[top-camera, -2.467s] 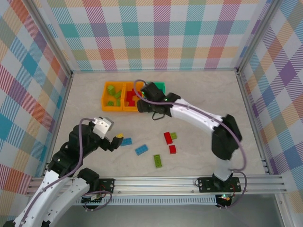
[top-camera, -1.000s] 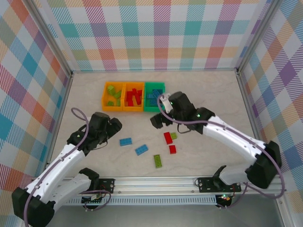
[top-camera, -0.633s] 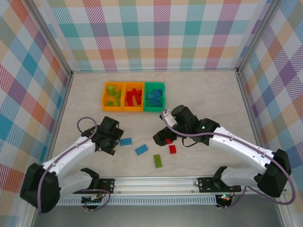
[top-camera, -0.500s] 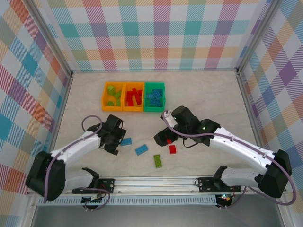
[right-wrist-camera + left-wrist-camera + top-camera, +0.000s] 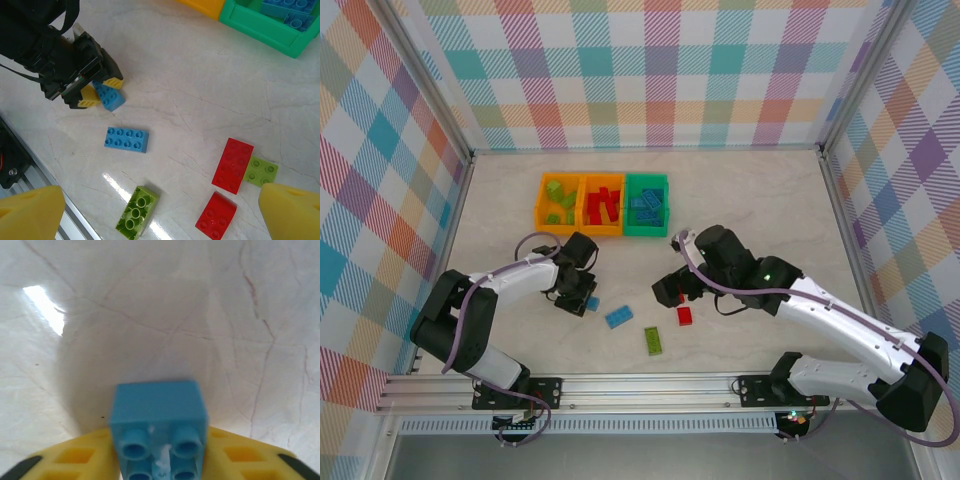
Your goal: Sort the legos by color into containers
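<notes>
Blue lego (image 5: 158,412) pinched in left gripper (image 5: 102,91), studs clear from its wrist; right gripper (image 5: 668,290) spread wide

Scattered legos (image 5: 619,318) mid-table, open table (image 5: 760,190) beyond

Containers (image 5: 560,230) in a row at the far side of the worktop (image 5: 760,200), left of centre, legos (image 5: 602,207) inside all three. Nearer the arms, a gripped brick (image 5: 159,415) between the left fingers (image 5: 75,457) — a second brick (image 5: 618,317) just right of it, a third brick (image 5: 653,341) nearer and further right. Right again: a fourth brick (image 5: 232,165), a small brick (image 5: 259,171) touching its right side, a fifth brick (image 5: 216,215) just in front.
</notes>
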`<action>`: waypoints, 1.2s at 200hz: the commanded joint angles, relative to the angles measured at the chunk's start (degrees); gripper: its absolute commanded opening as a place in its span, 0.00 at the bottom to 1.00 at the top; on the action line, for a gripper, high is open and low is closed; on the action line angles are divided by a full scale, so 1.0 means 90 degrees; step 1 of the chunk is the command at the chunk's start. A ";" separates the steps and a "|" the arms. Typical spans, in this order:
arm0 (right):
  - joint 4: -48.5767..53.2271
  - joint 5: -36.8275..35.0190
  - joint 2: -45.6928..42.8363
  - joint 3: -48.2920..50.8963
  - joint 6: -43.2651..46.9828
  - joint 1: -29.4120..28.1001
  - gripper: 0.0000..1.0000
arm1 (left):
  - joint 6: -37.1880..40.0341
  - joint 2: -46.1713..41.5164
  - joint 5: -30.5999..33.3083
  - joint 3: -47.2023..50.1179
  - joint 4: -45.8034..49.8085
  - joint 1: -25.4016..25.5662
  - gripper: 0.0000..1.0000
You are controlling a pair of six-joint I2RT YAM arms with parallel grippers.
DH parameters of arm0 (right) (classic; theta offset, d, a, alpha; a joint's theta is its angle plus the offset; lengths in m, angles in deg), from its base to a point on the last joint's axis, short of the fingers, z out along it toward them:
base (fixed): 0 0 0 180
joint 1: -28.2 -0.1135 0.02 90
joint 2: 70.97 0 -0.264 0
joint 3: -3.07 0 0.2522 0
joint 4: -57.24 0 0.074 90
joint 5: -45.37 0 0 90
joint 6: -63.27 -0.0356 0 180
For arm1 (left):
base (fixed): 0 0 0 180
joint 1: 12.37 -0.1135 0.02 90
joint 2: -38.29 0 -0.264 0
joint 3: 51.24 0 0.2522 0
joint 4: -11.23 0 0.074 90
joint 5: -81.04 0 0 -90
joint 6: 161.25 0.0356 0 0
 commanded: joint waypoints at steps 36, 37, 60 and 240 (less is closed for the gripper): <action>-0.0203 0.0368 -0.0082 0.0054 -0.0223 -0.0026 1.00 | 0.1025 -0.1031 0.0773 0.0025 -0.0195 0.0064 0.28; -0.0207 0.0384 -0.0079 0.0055 -0.0224 -0.0026 1.00 | 0.1079 -0.1072 0.0791 0.0007 -0.0212 0.0069 0.28; -0.0424 0.0475 -0.0139 0.0110 -0.0300 -0.0026 1.00 | 0.2406 -0.1685 0.1227 -0.0528 -0.0664 0.0246 0.27; -0.0081 -0.0559 -0.0918 0.0638 -0.0771 -0.0026 1.00 | 0.6056 0.3817 0.1063 -0.6729 -0.0979 0.0348 0.61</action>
